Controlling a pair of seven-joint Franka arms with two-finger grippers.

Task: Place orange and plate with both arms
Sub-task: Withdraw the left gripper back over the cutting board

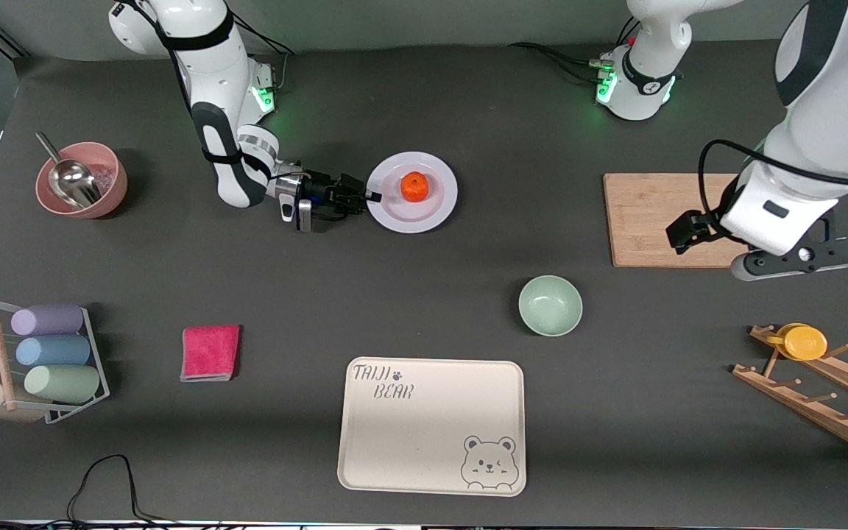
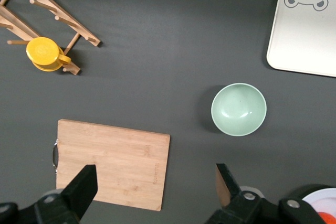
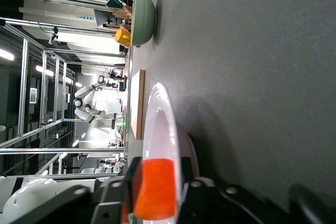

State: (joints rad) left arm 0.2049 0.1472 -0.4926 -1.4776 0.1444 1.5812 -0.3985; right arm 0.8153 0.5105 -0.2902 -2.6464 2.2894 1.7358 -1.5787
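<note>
2 grippers work at this table (image 1: 424, 294). The right gripper (image 1: 374, 196) lies low and level, closing around the rim of the plate (image 1: 431, 213) at the edge turned toward the right arm's end; in the right wrist view its fingers (image 3: 113, 200) stand either side of the white rim with a gap still between them. The orange (image 1: 414, 186) sits in the plate's shallow centre, just ahead of that gripper's tips and not touching them. Around the plate the dark table is bare on every side.

The left gripper (image 1: 799, 263) waits in the air over the corner of the wooden cutting board (image 1: 659, 213) that lies nearer the front camera, its 2 fingers (image 2: 84, 187) spread wide and holding nothing. Below it in the left wrist view lie the board's edge and metal handle, with the green bowl (image 1: 550, 305) standing apart from the board on open table. The cream bear tray (image 1: 431, 425) lies nearer the front camera than the bowl, with a clear strip between them. A wooden rack (image 1: 829, 397) with a yellow cup (image 1: 803, 342) stands at the left arm's end, well apart from the board.
</note>
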